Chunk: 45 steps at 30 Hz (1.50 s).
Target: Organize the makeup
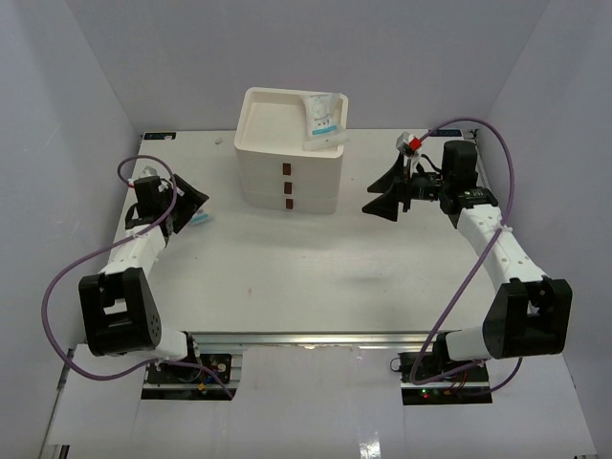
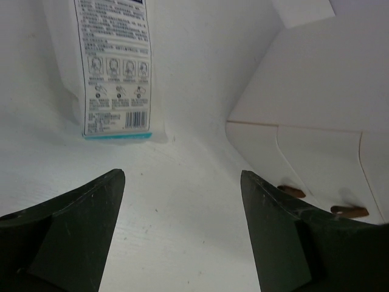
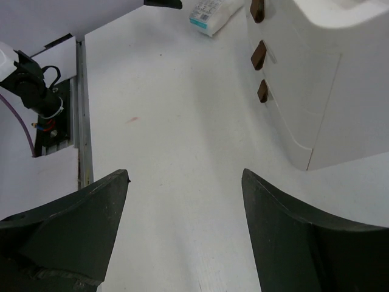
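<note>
Left pincer (image 2: 182,173): jaws spread, nothing between them, low over the counter (image 1: 287,273) on its left side. A sachet with blue print (image 2: 115,67) lies flat on the counter just beyond the fingertips and clear of them. Right pincer (image 3: 185,171): jaws spread, empty, positioned to the right of the white three-drawer box (image 1: 287,167). A second sachet (image 1: 323,122) rests in the box's top tray, against its right edge.

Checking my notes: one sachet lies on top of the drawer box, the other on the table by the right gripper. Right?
Not quite: the second sachet lies by the left gripper, as the left wrist view shows. The first sachet is on the drawer box.
</note>
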Each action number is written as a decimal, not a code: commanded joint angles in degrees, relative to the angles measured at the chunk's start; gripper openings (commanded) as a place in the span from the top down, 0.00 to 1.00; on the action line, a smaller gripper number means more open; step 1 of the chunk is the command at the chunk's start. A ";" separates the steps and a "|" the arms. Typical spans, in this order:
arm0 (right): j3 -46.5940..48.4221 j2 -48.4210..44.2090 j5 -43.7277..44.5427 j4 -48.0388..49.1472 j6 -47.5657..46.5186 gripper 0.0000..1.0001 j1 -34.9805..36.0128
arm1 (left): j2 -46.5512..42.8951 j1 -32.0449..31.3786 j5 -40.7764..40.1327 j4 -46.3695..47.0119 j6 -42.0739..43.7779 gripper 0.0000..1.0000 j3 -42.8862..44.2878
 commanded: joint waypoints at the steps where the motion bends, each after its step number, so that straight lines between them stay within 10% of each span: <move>1: -0.79 -0.22 -11.55 1.75 -1.68 0.18 -4.46 | 3.74 0.40 -5.06 -1.97 0.87 0.12 7.27; 13: -2.77 -0.70 -9.94 1.83 -1.89 0.18 -5.91 | 18.80 0.88 -16.50 -9.82 3.29 0.14 18.50; 19: -2.77 -0.27 -10.47 1.83 -1.44 0.18 -5.93 | 25.29 1.05 -14.02 -9.90 3.66 0.30 22.02; 24: -2.87 -0.44 -10.47 1.83 -1.36 0.17 -5.91 | 26.38 1.05 -12.83 -9.89 3.26 0.62 21.58; 29: -2.98 -0.64 -10.47 1.83 -1.28 0.17 -5.97 | 19.93 1.08 -13.12 -9.31 2.67 0.87 19.19; 37: -2.96 -0.68 -10.44 1.82 -1.29 0.17 -6.00 | -0.98 0.34 -11.55 -5.35 4.66 0.94 14.37; 45: -3.06 -0.52 -9.40 1.43 -1.45 0.17 -6.12 | -5.96 -5.00 10.76 5.59 8.86 0.94 18.58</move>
